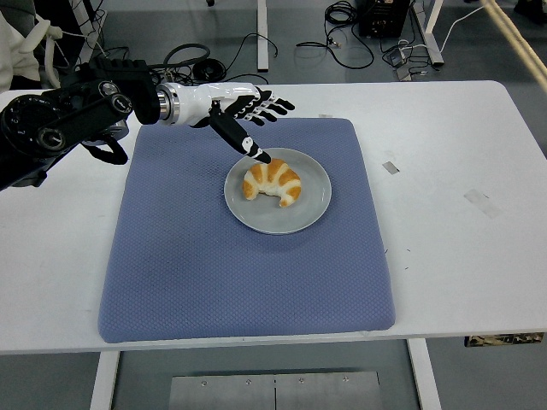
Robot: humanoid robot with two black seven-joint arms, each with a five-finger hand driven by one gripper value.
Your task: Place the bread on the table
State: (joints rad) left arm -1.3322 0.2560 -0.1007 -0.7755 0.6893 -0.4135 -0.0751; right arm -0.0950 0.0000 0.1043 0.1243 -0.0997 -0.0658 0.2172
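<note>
Left hand (248, 120) spread above plate (316, 205) rim, thumb angled toward bread (273, 181), likely set to grasp; mat (214, 273) cushions tabletop (461, 256).

One croissant (273, 182), the only bread in sight, lies on one grey plate (317, 205). There is one blue mat (214, 273), and it lies on one white surface (461, 256). One robot hand (244, 120) shows, the left one, with five fingers spread and nothing in them; one black arm (60, 128) carries it in from the left edge. Three small strips of tape show on the bare surface right of the mat: one near its upper corner (326, 116), one beside its right edge (391, 166), and one farther right (481, 202). On the floor beyond lie several dark cables (342, 34), too tangled to count.
</note>
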